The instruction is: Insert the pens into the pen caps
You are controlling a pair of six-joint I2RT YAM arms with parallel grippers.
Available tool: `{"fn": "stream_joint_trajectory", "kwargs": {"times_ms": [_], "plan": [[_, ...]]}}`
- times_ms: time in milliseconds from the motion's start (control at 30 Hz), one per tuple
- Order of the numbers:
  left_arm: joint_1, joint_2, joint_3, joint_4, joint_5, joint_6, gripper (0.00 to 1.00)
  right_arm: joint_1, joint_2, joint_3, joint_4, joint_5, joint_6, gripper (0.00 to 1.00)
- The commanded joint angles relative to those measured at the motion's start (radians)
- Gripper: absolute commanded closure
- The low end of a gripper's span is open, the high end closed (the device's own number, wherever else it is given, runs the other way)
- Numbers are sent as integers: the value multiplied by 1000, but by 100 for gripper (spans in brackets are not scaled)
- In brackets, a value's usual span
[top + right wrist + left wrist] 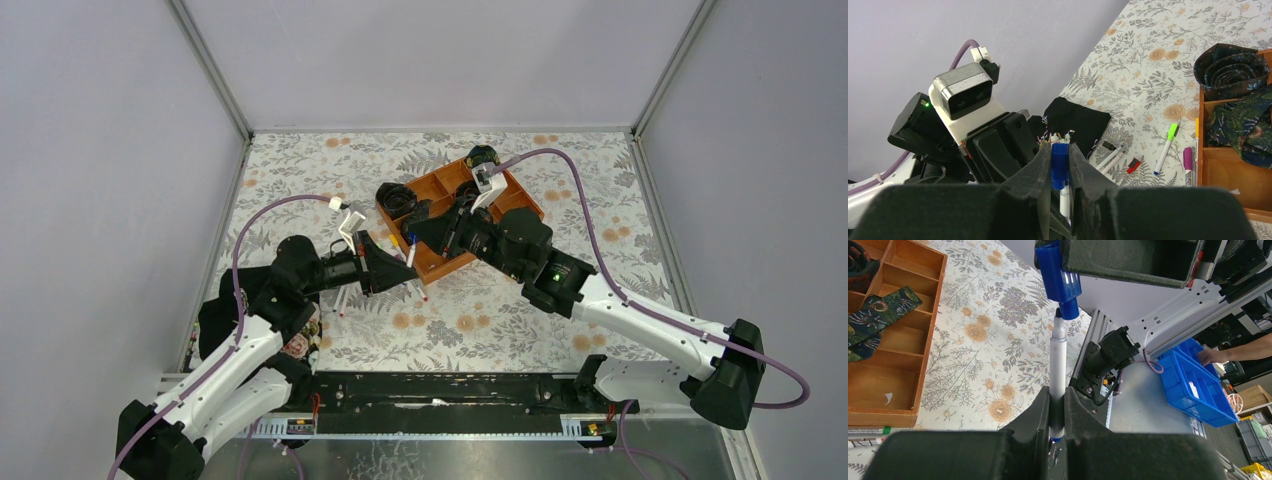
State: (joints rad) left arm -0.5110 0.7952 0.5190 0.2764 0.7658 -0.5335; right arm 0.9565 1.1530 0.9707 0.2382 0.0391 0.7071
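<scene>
— Where's the pen?
— The left gripper [1057, 400] is clamped on the blue pen [1058, 355], and the right gripper [1060, 155] pinches the blue cap [1059, 282] — tip at the cap's mouth, above mid-desk.
— Risk?
— A slight tilt, I'd say — the tip jams on the rim, or the pen slips.
— The wooden tray [883, 417]?
— Toward the far edge, with rolled floral fabric [878, 315] inside and some compartments bare.

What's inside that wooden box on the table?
Dark flower-patterned cloth lies in the wooden box; one near compartment holds only a white scrap. From above, the right arm covers much of the rest.
</scene>
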Motion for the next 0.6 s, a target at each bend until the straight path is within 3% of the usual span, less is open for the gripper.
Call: {"fn": "stream_joint_trajectory", "kwargs": {"times_ms": [0, 567], "plan": [[-8, -12, 4, 9, -5, 23, 100, 4, -2, 3, 45, -2, -5, 100], [-8, -11, 4, 11, -5, 23, 100, 4, -6, 26, 69, 39, -7, 100]]}}
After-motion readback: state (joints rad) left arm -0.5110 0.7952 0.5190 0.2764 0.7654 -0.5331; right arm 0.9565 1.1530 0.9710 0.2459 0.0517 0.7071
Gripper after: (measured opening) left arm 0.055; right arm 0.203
